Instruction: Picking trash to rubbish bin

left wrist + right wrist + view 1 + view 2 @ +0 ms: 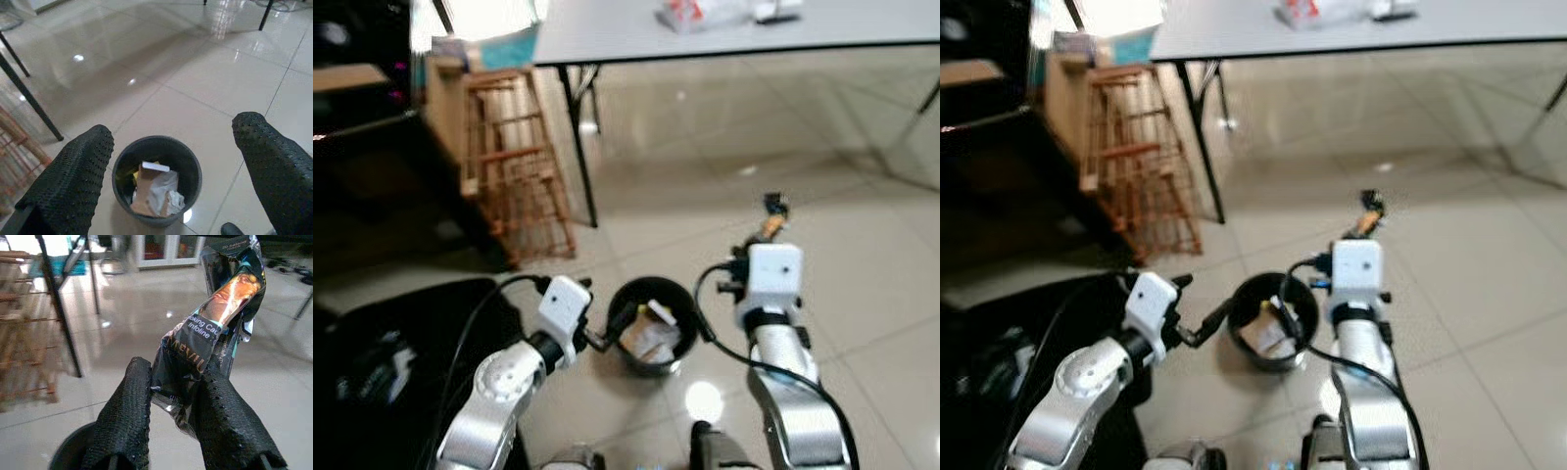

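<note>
A small black rubbish bin [651, 328] stands on the tiled floor between my two arms, holding crumpled paper and card [155, 191]. My right gripper [172, 394] is shut on a crumpled dark wrapper with orange print [215, 328]; the wrapper [771, 217] sticks up beyond the white wrist, just right of and past the bin. My left gripper [173, 161] is open, its two black fingers [73, 176] spread wide above the bin's near left side. In the head view the left fingers [617, 323] reach the bin's rim.
A grey table [724, 29] with a black leg [578, 147] stands ahead, with packets [700, 12] on top. A wooden rack [514, 162] sits at the left beside a dark cabinet. A black bag [382, 362] lies at my lower left. Open tiled floor spreads to the right.
</note>
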Motion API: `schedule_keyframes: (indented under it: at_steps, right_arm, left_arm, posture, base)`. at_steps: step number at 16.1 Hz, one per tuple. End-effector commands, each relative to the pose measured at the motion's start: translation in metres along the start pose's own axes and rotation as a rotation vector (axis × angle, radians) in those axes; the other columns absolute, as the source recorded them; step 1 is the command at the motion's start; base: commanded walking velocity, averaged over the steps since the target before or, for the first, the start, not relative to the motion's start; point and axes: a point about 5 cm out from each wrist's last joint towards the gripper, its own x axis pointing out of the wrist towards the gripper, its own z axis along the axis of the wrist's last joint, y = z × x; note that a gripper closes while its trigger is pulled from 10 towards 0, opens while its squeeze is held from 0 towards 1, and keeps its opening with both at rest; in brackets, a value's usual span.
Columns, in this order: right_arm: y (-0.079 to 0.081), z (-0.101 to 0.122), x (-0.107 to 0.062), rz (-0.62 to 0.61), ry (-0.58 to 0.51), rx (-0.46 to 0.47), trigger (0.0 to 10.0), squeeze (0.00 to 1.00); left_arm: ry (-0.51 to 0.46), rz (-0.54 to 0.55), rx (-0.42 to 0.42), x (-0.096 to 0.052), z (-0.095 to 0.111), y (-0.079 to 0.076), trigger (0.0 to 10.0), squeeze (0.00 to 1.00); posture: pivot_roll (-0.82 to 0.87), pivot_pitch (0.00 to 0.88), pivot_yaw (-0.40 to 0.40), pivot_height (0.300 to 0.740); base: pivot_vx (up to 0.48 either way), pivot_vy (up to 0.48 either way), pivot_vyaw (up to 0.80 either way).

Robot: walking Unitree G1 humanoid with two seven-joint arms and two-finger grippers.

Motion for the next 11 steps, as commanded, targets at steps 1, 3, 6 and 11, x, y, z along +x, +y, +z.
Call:
schedule_keyframes:
  at_steps: [1,3,6,11]
  right_arm:
    - [-0.002,0.001,-0.001,-0.007,0.001,-0.001,10.0,0.00]
    - [-0.002,0.000,-0.001,-0.006,0.001,-0.001,10.0,0.00]
    - [-0.001,-0.003,-0.002,-0.008,0.013,0.001,10.0,0.00]
    - [0.000,-0.010,-0.006,-0.015,0.047,0.010,10.0,0.00]
  left_arm:
    - [0.009,0.000,-0.009,-0.001,-0.001,-0.002,10.0,0.00]
    - [0.011,-0.002,-0.013,-0.001,-0.002,-0.004,10.0,0.00]
    - [0.024,-0.015,-0.016,-0.003,-0.006,-0.006,10.0,0.00]
    - [0.080,-0.026,-0.022,-0.009,-0.021,-0.010,10.0,0.00]
  posture:
    - [0.03,0.234,0.081,0.740]
    - [0.03,0.236,0.081,0.740]
    - [0.03,0.255,0.079,0.740]
    - [0.03,0.306,0.077,0.740]
  base:
    - [0.000,0.000,0.00]
    - [0.000,0.000,0.00]
    - [0.000,0.000,0.00]
    - [0.000,0.000,0.00]
